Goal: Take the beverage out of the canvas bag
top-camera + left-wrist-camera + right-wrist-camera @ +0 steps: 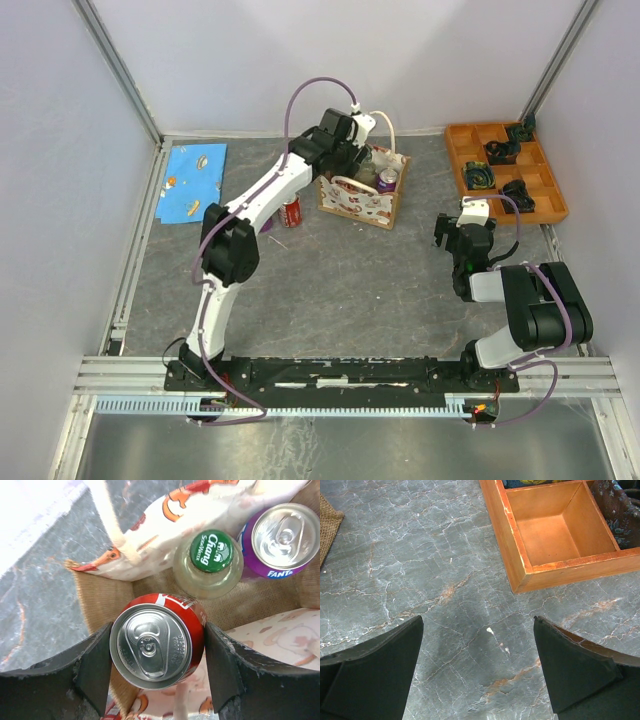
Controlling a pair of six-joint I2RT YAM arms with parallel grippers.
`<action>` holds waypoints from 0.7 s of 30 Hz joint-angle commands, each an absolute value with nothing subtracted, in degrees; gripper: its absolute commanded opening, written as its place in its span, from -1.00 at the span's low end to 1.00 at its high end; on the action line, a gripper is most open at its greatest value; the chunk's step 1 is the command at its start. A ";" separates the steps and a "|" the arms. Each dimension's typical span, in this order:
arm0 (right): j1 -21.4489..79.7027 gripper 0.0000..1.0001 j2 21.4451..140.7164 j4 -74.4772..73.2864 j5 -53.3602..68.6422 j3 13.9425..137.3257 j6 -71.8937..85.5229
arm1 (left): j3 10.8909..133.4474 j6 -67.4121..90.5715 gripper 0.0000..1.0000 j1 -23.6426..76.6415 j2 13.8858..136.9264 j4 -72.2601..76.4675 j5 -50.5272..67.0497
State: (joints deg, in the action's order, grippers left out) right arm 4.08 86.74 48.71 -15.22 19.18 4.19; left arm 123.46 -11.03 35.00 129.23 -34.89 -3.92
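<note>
Overhead; wrists close, seemingly downward

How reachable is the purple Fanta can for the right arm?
Probably yes: the purple Fanta can stands uncovered at the canvas bag's right end, bare table between it and the open right end effector. The left end effector, closed on the red can nearby, crowds it.

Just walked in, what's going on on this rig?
The left gripper is down in the canvas bag, closed on a red can. A green-capped bottle and a purple Fanta can sit in the bag beside it. A second red can stands on the table outside the bag. The right gripper hangs open and empty over the table by the orange tray.
</note>
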 commanded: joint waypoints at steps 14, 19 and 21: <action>4.13 0.98 86.74 50.01 -14.85 20.83 3.43 | 131.13 -8.38 -0.94 35.15 114.51 -31.27 -3.72; 4.07 0.98 86.72 50.03 -14.85 20.83 3.43 | 131.22 -9.05 -0.94 35.20 111.06 -31.70 -5.67; 4.13 0.98 86.71 50.05 -14.85 20.83 3.43 | 131.26 -9.66 -0.94 35.20 109.51 -31.83 -6.77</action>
